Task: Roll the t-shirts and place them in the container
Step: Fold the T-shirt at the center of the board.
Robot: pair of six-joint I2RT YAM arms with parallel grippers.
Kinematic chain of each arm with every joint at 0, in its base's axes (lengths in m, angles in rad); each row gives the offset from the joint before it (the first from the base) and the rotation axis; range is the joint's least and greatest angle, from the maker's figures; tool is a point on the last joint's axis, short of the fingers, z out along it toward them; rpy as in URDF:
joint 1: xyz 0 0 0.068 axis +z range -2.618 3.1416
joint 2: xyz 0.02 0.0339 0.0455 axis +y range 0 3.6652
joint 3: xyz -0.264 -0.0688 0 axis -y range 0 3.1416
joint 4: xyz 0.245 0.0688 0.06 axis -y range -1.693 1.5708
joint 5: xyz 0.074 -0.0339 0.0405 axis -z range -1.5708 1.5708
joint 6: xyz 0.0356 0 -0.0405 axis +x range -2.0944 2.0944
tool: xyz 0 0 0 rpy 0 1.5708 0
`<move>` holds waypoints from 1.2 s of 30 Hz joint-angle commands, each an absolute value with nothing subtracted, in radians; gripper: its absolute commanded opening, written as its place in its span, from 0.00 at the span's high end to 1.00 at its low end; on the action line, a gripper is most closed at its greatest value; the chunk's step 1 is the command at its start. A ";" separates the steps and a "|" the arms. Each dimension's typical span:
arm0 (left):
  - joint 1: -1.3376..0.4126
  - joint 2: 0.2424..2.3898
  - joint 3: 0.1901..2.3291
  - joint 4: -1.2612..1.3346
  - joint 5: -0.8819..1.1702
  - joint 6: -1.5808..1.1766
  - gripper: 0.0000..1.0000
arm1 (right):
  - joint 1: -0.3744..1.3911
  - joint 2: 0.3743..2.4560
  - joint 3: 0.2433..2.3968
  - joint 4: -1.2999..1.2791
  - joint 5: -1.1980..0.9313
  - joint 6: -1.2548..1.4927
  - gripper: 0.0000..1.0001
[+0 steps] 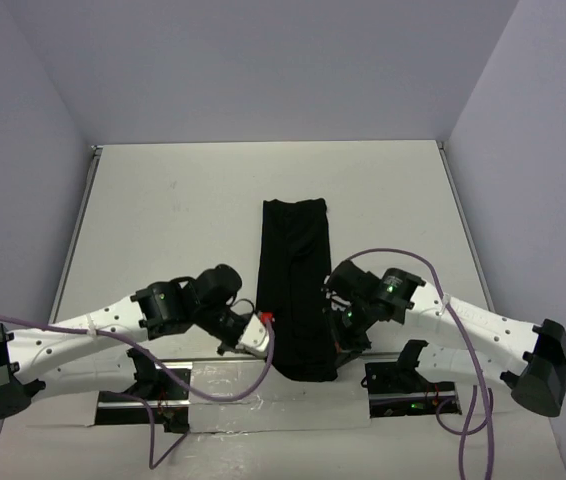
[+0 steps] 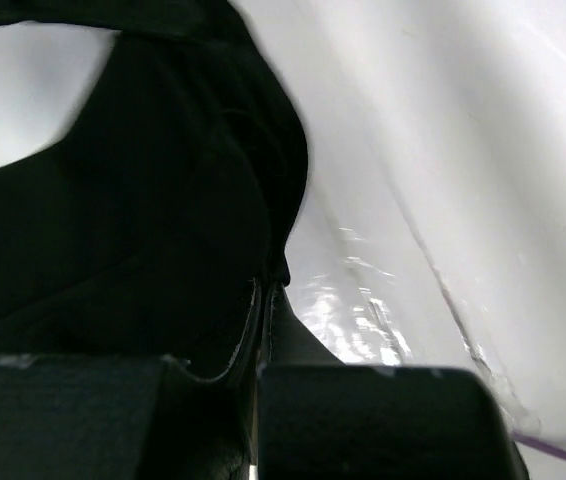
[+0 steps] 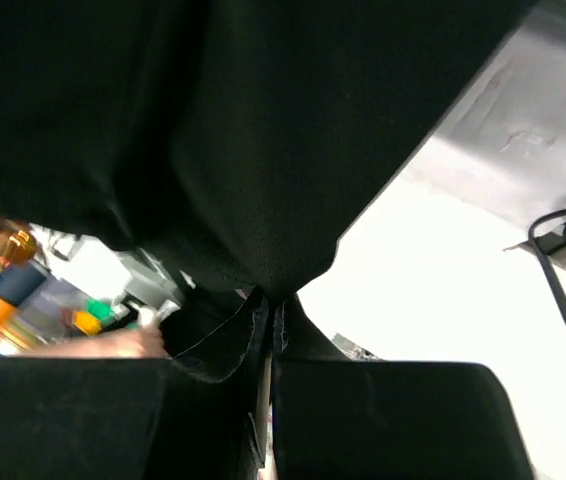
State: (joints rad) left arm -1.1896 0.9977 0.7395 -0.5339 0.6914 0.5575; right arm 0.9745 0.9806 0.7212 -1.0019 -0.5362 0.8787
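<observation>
T-shirt (image 1: 296, 260) is folded in a long strip. Left gripper (image 1: 268, 323) and right gripper (image 1: 339, 340) each pinch one of its near corners, jaws clamped tight on the fabric.

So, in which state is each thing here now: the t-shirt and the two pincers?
t-shirt: folded into a long strip, near end held up off the table, not yet rolled.
left pincer: shut on the near left edge of the t-shirt.
right pincer: shut on the near right edge of the t-shirt.
</observation>
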 commanded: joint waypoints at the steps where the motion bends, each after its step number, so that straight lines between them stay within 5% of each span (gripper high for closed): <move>1: -1.047 1.026 0.843 -0.557 0.765 0.445 1.00 | 0.859 1.047 0.880 -1.116 -0.528 0.737 1.00; 4: -0.834 1.116 0.937 -0.580 0.831 0.428 1.00 | 0.708 1.141 1.032 -1.181 -0.468 0.593 1.00; 16: -0.523 1.428 1.248 -0.445 0.775 0.396 1.00 | 0.361 1.494 1.400 -1.115 -0.380 0.367 1.00; 36: -0.405 1.894 1.712 -0.390 0.693 0.489 1.00 | 0.195 1.977 1.942 -1.100 -0.419 0.293 1.00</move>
State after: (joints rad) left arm -0.4282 1.8851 1.6390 -0.4469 0.7036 0.4667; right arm 0.2066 1.9537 1.8538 -1.1072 -0.4023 0.3218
